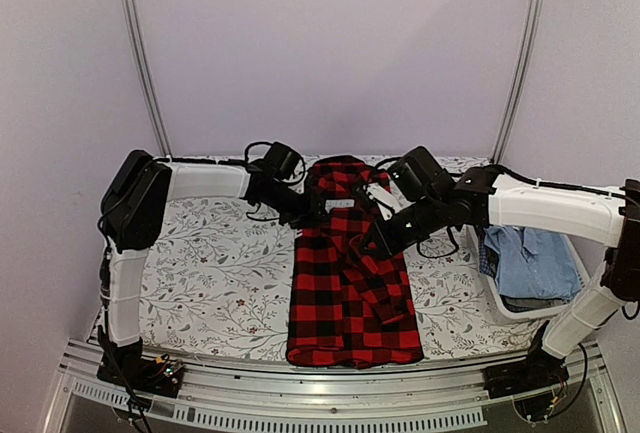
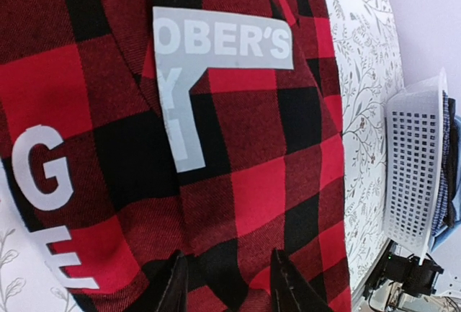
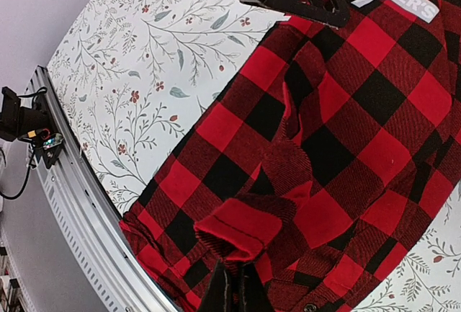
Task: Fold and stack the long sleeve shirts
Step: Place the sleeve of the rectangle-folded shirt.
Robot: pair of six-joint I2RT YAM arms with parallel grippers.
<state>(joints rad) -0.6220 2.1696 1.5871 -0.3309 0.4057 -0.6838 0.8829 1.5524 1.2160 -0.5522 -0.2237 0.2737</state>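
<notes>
Red-and-black buffalo-check shirt [image 1: 350, 283] lies as long strip down middle of floral tabletop [image 1: 210, 253], white block letters [image 2: 216, 42] facing up. Left hand [image 2: 229, 258] over shirt's far left edge, fingers spread, released. Right hand [image 3: 232, 276] clenched on folded red cuff [image 3: 234, 229], sleeve bunched over shirt body. White basket [image 2: 414, 175] at right holds blue clothing [image 1: 530, 258].

White tubular arm links [image 1: 205, 181], black joint housings [image 1: 135, 198], looped black cables [image 1: 252, 146], seemingly dark gripper fingers [image 2: 175, 290]
</notes>
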